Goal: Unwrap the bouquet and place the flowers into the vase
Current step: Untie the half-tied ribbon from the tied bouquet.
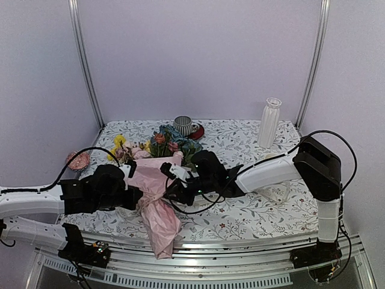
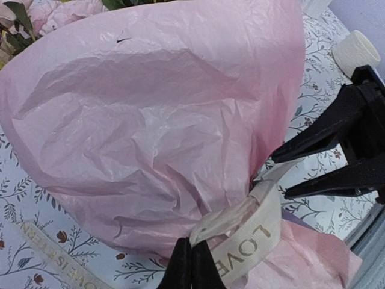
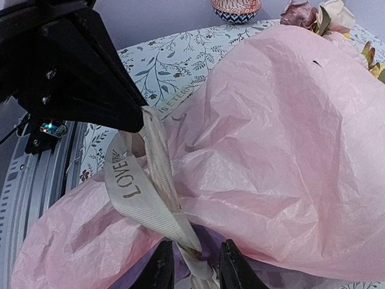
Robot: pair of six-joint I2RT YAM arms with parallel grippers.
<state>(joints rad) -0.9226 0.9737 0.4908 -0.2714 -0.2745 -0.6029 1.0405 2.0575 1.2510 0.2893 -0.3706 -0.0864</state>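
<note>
Bouquet (image 1: 149, 180) lying on the left half of the table (image 1: 258, 211), with both tools at its tied waist. We see the flowers (image 1: 157, 139) pointing toward the far edge and spilling from the mouth of the wrap. Yellow blooms lie nearest the left edge, then pink, orange and dusty blue heads. The twisted tail of the pink tissue paper (image 2: 156, 120) hangs over the near edge. The paper is wrapped around the stems, and a beige ribbon (image 3: 129, 180) printed LOVE is tied round its narrowest part.

Left tool (image 2: 192, 268): clenched, its two fingertips pressed together on a strand of the ribbon close to the knot. In the right wrist view we see that strand running from the knot up to the tool's tip.

Right tool (image 3: 197, 265): released, its fingers (image 3: 161, 268) standing apart on either side of the knot, with purple paper showing between them. We cannot tell whether the pads touch the ribbon. The two tools face each other across the bouquet, near but apart.

Vase (image 1: 269, 122): upright near the far right corner, well apart from the bouquet. A striped grey cup (image 1: 183, 125) on a red saucer (image 1: 198, 131) stands at the far edge, just behind the blooms.
</note>
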